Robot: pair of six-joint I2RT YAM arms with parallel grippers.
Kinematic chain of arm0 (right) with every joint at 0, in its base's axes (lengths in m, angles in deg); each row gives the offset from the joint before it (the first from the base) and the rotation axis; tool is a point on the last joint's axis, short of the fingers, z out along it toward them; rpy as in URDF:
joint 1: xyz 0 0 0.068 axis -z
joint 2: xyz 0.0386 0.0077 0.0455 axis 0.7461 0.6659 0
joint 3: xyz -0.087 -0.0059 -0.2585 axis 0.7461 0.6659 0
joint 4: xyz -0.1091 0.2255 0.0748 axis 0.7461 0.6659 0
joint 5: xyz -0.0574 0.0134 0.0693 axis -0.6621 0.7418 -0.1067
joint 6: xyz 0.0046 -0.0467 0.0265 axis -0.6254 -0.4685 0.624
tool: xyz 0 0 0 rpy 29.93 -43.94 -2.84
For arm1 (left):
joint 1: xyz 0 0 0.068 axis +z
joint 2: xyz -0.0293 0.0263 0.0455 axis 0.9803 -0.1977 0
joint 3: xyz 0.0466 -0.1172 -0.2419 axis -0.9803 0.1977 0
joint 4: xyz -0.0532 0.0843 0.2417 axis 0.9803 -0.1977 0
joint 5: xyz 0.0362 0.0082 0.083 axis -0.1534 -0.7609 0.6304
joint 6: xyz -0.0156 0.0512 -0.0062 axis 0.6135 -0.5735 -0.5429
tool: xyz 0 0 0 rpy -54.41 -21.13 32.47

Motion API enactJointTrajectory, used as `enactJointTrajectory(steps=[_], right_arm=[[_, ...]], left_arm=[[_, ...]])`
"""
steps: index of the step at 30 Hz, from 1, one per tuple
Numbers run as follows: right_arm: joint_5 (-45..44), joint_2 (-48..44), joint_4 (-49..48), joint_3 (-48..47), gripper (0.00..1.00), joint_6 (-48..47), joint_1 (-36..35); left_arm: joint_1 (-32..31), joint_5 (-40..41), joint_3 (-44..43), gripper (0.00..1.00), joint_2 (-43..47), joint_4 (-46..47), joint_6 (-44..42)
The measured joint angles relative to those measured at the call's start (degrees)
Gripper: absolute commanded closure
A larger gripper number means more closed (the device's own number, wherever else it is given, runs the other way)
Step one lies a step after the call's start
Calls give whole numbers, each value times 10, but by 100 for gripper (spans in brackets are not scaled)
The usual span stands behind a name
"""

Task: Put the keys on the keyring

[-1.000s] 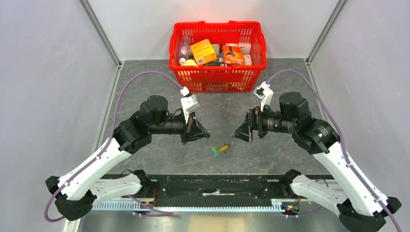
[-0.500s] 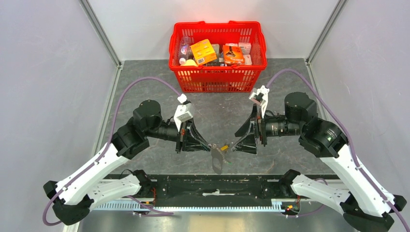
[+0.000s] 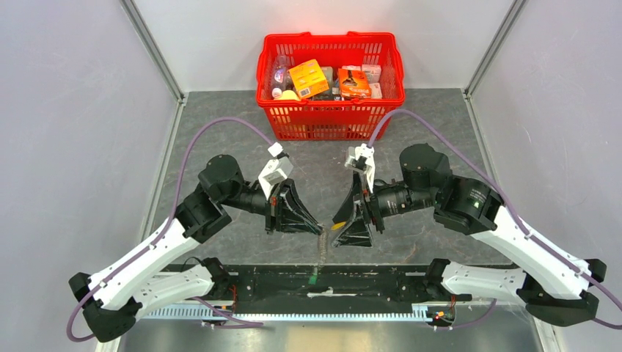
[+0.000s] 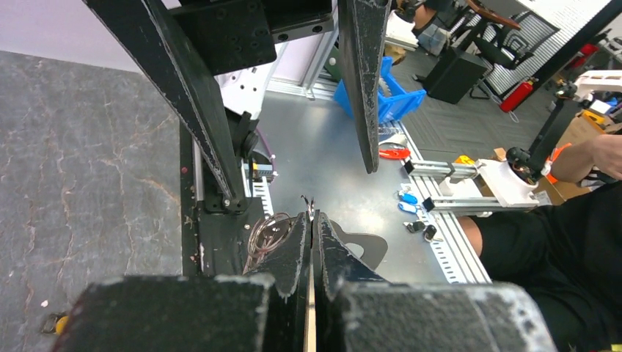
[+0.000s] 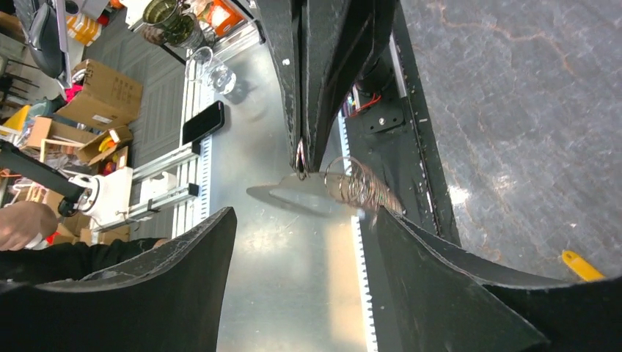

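— Looking for the keyring (image 3: 321,246).
— Found it pinched by its top end in the left gripper (image 3: 317,225), fingers pressed tight together on the wire. Hangs from those tips, with the coiled stretch just under them and the far end reaching over the black rail (image 3: 396,282).
— Any sign of the keys?
— Spotted the yellow key (image 5: 583,265) flat on the table (image 3: 220,132), just right of the left gripper, touching neither ring nor fingers. Also spotted a green speck (image 3: 313,279) at the ring's far end, well below the left gripper in the top view. Too small to call it the green key, or to judge it threaded on.
— And over at the right gripper (image 5: 306,210)?
— Spread wide, gripping nothing. Faces the left gripper tip to tip, close by, with no contact seen.
— Anything different from before?
— Yes. Half a second back, saw the right gripper farther from the left gripper and the ring bunched shorter just under the tips. Now drawn in closer, and hanging longer. One second back, saw both grippers well apart, with the yellow key on the table right of the left gripper and the green speck hanging close by. No green at that spot now; yellow in about the same place.
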Motion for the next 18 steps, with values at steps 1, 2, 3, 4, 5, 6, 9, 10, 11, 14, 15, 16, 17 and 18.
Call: enactJointTrajectory(steps=[1, 2, 3, 4, 5, 6, 9, 10, 11, 14, 15, 16, 17, 18], right_arm=[[-7, 4, 1, -7, 25, -4, -7], [-14, 8, 2, -16, 26, -8, -12], [-23, 10, 4, -25, 28, -12, -17], [-29, 10, 5, -33, 29, -16, -20], [-35, 10, 6, -40, 31, -19, -22], [-40, 10, 9, -48, 32, -22, -25], [-54, 9, 10, -64, 35, -30, -30], [-58, 9, 11, -66, 37, -31, -32], [-61, 9, 13, -68, 38, -33, -33], [-69, 11, 17, -71, 41, -37, -37], [-71, 15, 20, -74, 43, -37, -40], [-74, 19, 23, -78, 45, -38, -42], [-76, 24, 24, -83, 45, -39, -46], [-78, 29, 25, -88, 46, -40, -49]], left_arm=[[0, -4, 2, 98, 0, 9, 5], [0, -8, 2, 98, 0, 16, 9], [0, -12, 3, 98, 0, 21, 11], [0, -18, 4, 98, 0, 27, 15], [0, -20, 4, 98, 0, 30, 16], [0, -23, 5, 98, 0, 35, 19], [0, -33, 8, 98, 0, 49, 25], [0, -35, 9, 98, 0, 54, 28], [0, -37, 11, 98, 0, 59, 30], [0, -46, 15, 98, -3, 73, 38], [0, -48, 15, 98, -5, 79, 42], [0, -51, 15, 98, -7, 85, 45], [0, -53, 15, 98, -9, 89, 49], [0, -55, 15, 98, -11, 95, 52]])
